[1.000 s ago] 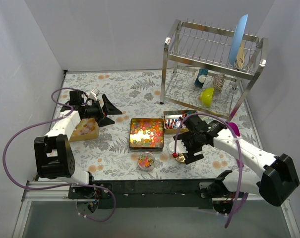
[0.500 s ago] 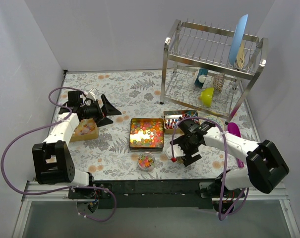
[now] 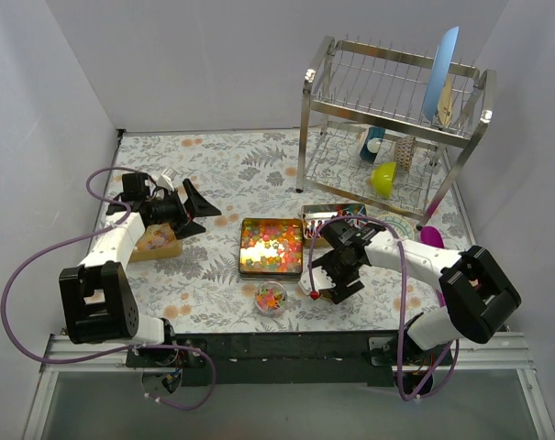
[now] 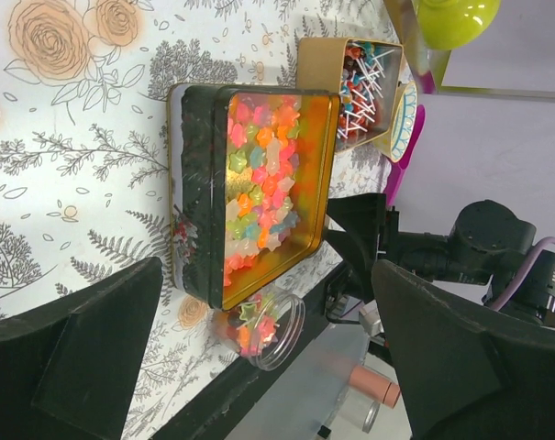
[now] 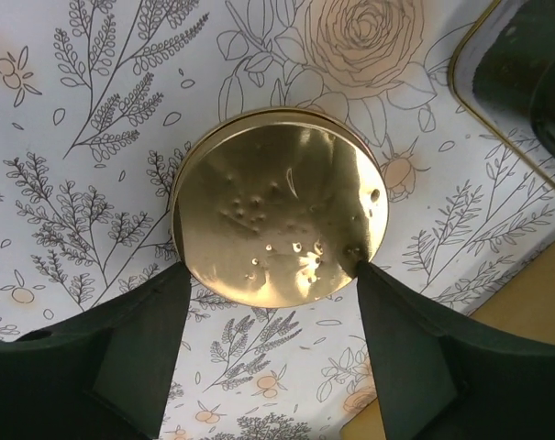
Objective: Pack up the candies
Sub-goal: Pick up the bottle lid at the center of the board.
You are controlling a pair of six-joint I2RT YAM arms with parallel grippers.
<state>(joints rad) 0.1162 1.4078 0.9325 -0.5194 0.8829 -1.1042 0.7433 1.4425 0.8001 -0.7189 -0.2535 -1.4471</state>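
— What is seen, from largest to smallest?
— A steel dish rack [image 3: 396,119] is set at the far right. Most of the candies [image 4: 263,197] are held in a square tin [image 4: 194,192]. Wrapped pieces are kept in a smaller tin [image 4: 318,60] just beyond it, and a few in a clear round dish [image 4: 291,321] nearer the arms.
— And the grippers?
— The left gripper [image 3: 202,209] is held left of the square tin, its fingers spread wide. The gold lid [image 5: 279,213] is pinched at its rim by the right gripper [image 5: 272,270], just right of the dish.
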